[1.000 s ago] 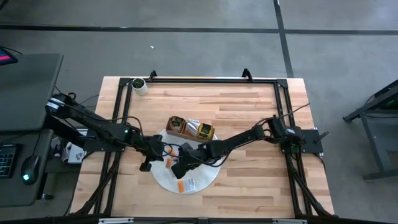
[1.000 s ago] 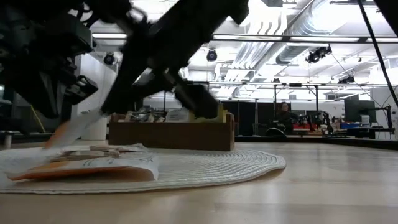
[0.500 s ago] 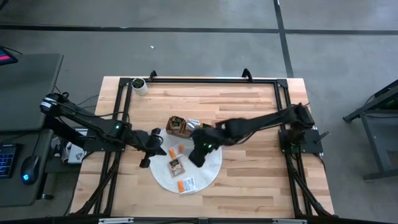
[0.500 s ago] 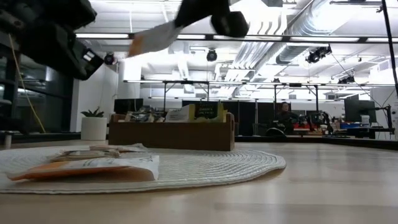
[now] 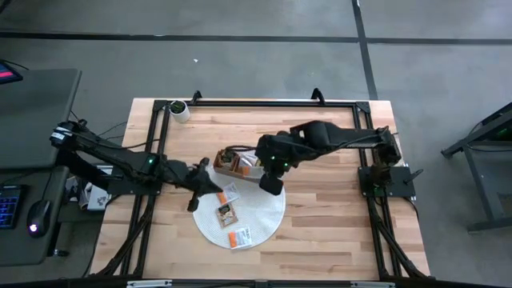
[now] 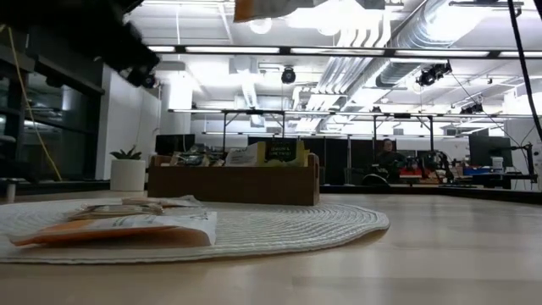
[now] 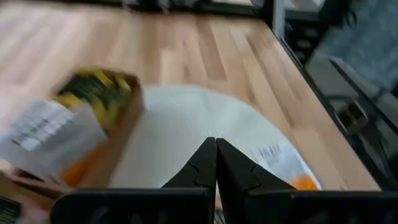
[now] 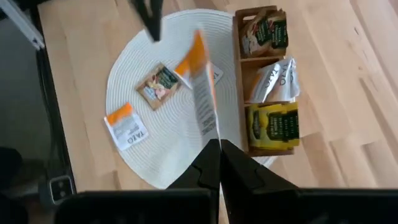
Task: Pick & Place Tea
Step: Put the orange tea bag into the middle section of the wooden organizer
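The right hand (image 8: 214,146) is up in the air over the right side of the round white woven mat (image 5: 264,224), just beside the brown wooden 3-compartment tray (image 5: 226,170). Its fingers are pinched together on a flat orange-and-white tea packet (image 8: 202,93), which sticks out edge-on from the tips in the right wrist view. The low view only catches a bit of that packet at the very top.

The left hand (image 7: 216,152) is up in the air over the left edge of the mat with its fingers pressed together and nothing between them.

On the mat there are 3 loose packets: a brown-printed one (image 5: 228,211) near the middle, a white one (image 5: 232,192) just on the tray side of it, and an orange-and-white one (image 5: 239,237) at the near edge.

The tray sits at the far edge of the mat and already has packets in all 3 compartments: green-and-brown ones, white ones, and yellow-and-green ones (image 8: 272,124).

A small white pot with a green plant (image 5: 178,110) sits at the far left corner of the wooden counter (image 5: 322,161).
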`<state>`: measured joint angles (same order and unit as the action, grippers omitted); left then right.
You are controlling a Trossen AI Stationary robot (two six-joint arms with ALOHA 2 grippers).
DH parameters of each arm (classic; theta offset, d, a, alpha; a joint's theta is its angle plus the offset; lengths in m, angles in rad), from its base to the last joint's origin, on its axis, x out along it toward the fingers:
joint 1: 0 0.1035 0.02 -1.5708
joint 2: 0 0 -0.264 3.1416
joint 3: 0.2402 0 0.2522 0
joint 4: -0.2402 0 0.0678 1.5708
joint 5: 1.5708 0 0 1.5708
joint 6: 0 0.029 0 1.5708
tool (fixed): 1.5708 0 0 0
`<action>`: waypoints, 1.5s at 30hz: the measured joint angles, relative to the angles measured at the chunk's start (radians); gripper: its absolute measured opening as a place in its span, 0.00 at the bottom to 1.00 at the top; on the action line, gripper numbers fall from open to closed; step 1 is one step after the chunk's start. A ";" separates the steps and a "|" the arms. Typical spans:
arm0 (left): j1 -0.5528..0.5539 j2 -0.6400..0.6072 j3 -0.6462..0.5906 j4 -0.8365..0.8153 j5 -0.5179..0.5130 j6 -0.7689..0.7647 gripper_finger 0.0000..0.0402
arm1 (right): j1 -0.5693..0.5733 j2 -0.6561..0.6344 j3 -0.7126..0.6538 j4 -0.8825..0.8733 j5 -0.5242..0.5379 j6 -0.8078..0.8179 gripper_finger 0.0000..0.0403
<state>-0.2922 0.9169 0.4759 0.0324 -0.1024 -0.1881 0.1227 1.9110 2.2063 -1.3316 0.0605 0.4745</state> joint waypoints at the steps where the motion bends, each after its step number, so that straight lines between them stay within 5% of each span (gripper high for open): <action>1: 0.018 0.000 0.019 -0.007 -0.001 0.002 0.00 | 0.000 0.010 0.025 -0.023 -0.004 -0.021 0.00; 9: 0.175 0.016 0.192 -0.113 0.058 0.114 0.16 | 0.009 0.139 0.135 -0.235 -0.068 -0.138 0.00; 20: 0.240 0.102 0.278 -0.146 0.123 0.131 0.45 | 0.023 0.148 0.092 -0.187 0.008 -0.195 0.00; 28: 0.240 0.236 0.343 -0.129 0.140 0.132 0.47 | 0.011 0.148 0.092 -0.106 0.061 -0.226 0.00; 45: 0.241 0.300 0.377 -0.106 0.153 0.128 0.47 | -0.023 0.144 0.092 -0.060 0.118 -0.256 0.00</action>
<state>-0.0513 1.2168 0.8531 -0.0739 0.0503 -0.0605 0.0994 2.0552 2.2986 -1.3918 0.1784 0.2184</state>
